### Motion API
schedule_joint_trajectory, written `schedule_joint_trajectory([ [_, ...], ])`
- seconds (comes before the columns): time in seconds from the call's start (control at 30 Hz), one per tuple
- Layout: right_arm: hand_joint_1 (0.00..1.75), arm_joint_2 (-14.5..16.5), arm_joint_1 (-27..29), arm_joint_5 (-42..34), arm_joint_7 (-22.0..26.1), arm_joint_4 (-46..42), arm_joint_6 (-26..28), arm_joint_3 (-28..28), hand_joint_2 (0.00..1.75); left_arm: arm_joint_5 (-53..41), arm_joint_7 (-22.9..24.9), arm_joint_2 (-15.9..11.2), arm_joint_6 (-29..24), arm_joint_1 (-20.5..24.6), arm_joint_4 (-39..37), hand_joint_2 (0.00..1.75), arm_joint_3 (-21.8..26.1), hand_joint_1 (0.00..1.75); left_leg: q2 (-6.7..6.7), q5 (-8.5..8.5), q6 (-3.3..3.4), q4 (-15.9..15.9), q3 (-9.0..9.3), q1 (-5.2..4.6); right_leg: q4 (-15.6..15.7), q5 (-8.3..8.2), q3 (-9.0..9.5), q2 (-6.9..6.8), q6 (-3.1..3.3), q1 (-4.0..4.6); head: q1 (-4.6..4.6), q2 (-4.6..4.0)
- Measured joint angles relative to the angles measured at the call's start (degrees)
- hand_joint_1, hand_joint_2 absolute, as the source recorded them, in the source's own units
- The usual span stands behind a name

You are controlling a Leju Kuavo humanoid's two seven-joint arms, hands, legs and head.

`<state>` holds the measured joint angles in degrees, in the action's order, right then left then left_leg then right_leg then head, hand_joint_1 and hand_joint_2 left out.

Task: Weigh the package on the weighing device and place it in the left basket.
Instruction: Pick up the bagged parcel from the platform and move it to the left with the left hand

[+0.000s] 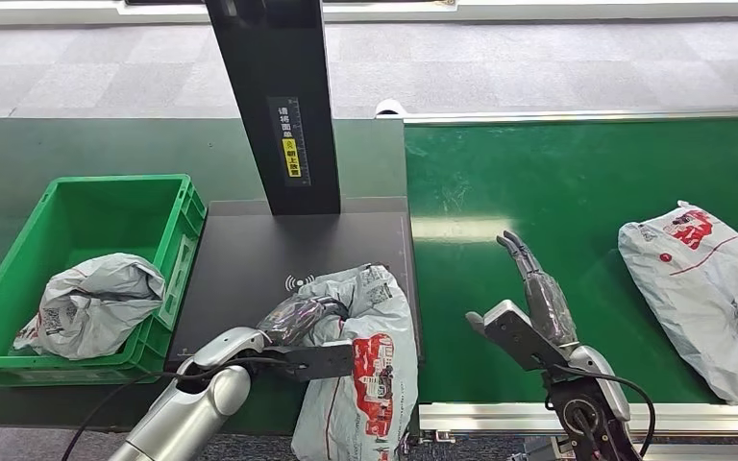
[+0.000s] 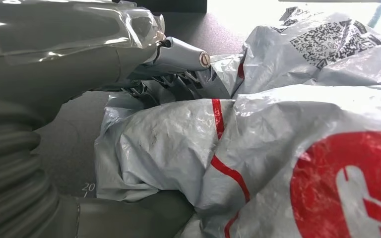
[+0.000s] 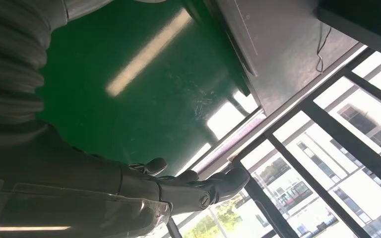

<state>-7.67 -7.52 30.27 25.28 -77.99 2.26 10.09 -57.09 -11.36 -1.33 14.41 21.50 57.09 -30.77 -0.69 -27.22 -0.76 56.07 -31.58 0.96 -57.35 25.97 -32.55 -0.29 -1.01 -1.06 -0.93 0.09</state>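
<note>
A grey plastic package (image 1: 373,357) with red print lies on the front right part of the dark weighing plate (image 1: 250,259), its near end hanging over the table's front edge. My left hand (image 1: 300,328) grips the package's left side, dark fingers over the top and thumb below. In the left wrist view the fingers (image 2: 181,62) dig into the folds of the package (image 2: 287,148). My right hand (image 1: 530,305) is open above the green belt (image 1: 557,182), fingers stretched forward and holding nothing. The green basket (image 1: 181,238) stands left of the plate.
Another crumpled grey package (image 1: 91,303) lies in the basket. A third grey package (image 1: 711,279) rests on the belt at the far right. A black post (image 1: 279,96) rises behind the plate. In the right wrist view, my right hand (image 3: 178,191) is over the belt (image 3: 144,89).
</note>
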Motion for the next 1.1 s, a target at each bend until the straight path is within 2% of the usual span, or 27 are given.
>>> schedule_joint_trajectory([
  [0.2, 0.00, 0.07, 0.08, -0.10, 0.00, -0.12, 0.04, 0.08, 1.75, 0.96, -1.20, -0.14, 1.08, -0.96, 1.77, 1.75, 0.10, 1.75, 0.03, -0.02, 0.00, 0.01, -0.02, 0.00, 0.00, 0.02, -0.13, 0.00, 0.00, 0.00, -0.01, 0.00],
  [0.37, 0.00, -0.20, 1.71, -0.47, 0.06, -1.29, 0.20, 0.02, 1.75, 3.37, -5.03, -0.29, 0.87, -1.34, 2.62, 1.75, 0.02, 1.75, 0.04, -0.04, 0.00, 0.02, -0.21, 0.00, 0.00, 0.02, -0.35, 0.01, -0.01, 0.00, 0.00, 0.00],
  [0.5, 0.00, -0.45, 3.05, -0.57, 0.08, -2.63, 0.29, -0.11, 1.75, 4.50, -6.22, -0.29, 0.12, -1.83, 3.50, 1.75, -0.07, 1.75, 0.05, -0.04, 0.00, 0.03, -0.39, 0.00, 0.00, 0.02, -0.55, 0.04, -0.01, 0.00, -0.01, 0.00],
  [0.77, 0.00, -0.70, 5.17, -0.80, 0.08, -4.89, 0.32, -0.99, 1.75, 8.56, -12.50, -0.29, -5.74, -2.73, 8.20, 1.75, -0.11, 1.75, 0.08, -0.05, -0.01, 0.04, -0.61, 0.01, -0.01, 0.02, -0.80, 0.08, -0.01, 0.01, -0.01, 0.00],
  [1.1, 0.00, -1.19, 7.11, -1.58, 0.38, -6.45, 0.46, -1.99, 1.75, 13.07, -17.72, -0.27, -12.66, -3.30, 14.89, 1.75, 0.72, 1.75, 0.09, -0.05, -0.01, 0.04, -0.73, 0.01, -0.01, 0.02, -0.93, 0.09, -0.01, 0.01, -0.01, 0.00],
])
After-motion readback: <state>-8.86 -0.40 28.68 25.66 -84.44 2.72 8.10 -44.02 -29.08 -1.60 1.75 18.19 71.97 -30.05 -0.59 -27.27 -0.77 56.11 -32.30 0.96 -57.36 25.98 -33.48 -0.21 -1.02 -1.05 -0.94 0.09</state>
